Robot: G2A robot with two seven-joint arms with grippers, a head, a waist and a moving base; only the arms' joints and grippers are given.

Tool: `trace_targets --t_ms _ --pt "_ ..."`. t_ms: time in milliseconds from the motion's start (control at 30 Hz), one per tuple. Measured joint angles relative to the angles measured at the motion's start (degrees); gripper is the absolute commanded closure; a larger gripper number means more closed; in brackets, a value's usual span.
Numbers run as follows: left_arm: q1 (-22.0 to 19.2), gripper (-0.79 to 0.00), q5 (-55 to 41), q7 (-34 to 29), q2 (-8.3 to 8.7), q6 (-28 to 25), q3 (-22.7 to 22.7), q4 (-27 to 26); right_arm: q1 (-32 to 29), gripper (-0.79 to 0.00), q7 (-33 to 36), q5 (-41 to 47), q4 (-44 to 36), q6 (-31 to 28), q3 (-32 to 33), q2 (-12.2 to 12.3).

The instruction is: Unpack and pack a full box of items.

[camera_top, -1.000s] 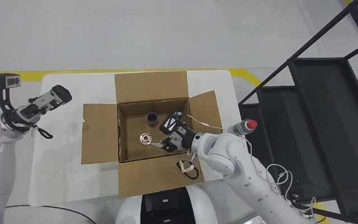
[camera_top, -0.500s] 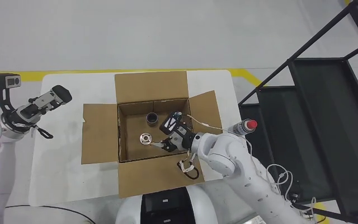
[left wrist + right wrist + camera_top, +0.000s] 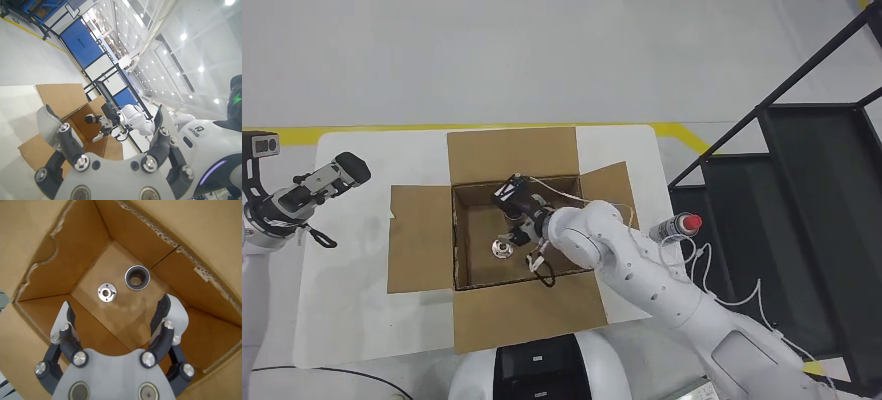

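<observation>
Right hand (image 3: pixel 116 299) wide and empty over cardboard box (image 3: pixel 56 275), above 2 metal parts: silver flange (image 3: pixel 107 292), dark ring (image 3: pixel 127 280).

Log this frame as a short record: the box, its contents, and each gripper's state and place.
box: cardboard box, flaps open, on white table
contents: silver flanged disc and dark ring on the box floor, apart
right: right gripper open, empty, over the box opening above both items
left: left gripper open, empty, off to the side, away from the box
</observation>
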Motion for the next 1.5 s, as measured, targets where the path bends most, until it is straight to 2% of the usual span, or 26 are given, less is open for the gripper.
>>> trace_targets --t_ms 200,533,933,1000,1033,1100,1133,1167,1200,1267,1500 --pt "0.0 -0.785 0.0 0.0 0.00 0.0 0.0 0.0 3.0 -0.785 -1.1 -1.8 6.5 5.3 -4.4 -2.4" --pt "0.0 -0.785 0.0 0.0 0.00 0.0 0.0 0.0 4.7 -0.785 -9.1 -1.5 15.1 7.5 -8.6 -6.0" --pt "0.0 -0.785 0.0 0.0 0.00 0.0 0.0 0.0 7.7 -0.785 -13.8 2.6 24.3 9.2 -9.9 -10.2" --pt "0.0 -0.785 0.0 0.0 0.00 0.0 0.0 0.0 8.0 -0.573 -14.4 2.6 25.6 9.3 -10.1 -10.7" --pt "0.0 -0.785 0.0 0.0 0.00 0.0 0.0 0.0 8.1 -0.440 -14.6 2.7 26.6 9.6 -10.3 -11.0" --pt "0.0 -0.785 0.0 0.0 0.00 0.0 0.0 0.0 8.2 -0.299 -14.6 2.7 27.6 9.9 -10.5 -11.5" --pt "0.0 -0.785 0.0 0.0 0.00 0.0 0.0 0.0 8.2 -0.280 -14.6 2.7 28.1 10.1 -10.6 -11.8" --pt "0.0 -0.785 0.0 0.0 0.00 0.0 0.0 0.0 8.2 -0.166 -14.6 2.6 28.3 10.2 -10.6 -11.9" --pt "0.0 -0.785 0.0 0.0 0.00 0.0 0.0 0.0 8.2 -0.089 -14.6 2.4 28.5 10.3 -10.7 -12.1" --pt "0.0 -0.785 0.0 0.0 0.00 0.0 0.0 0.0 8.2 0.000 -14.6 1.9 28.7 10.7 -10.6 -12.3" --pt "0.0 -0.785 0.0 0.0 0.00 0.0 0.0 0.0 7.3 0.000 -13.1 -2.1 25.4 11.8 -10.0 -12.3"
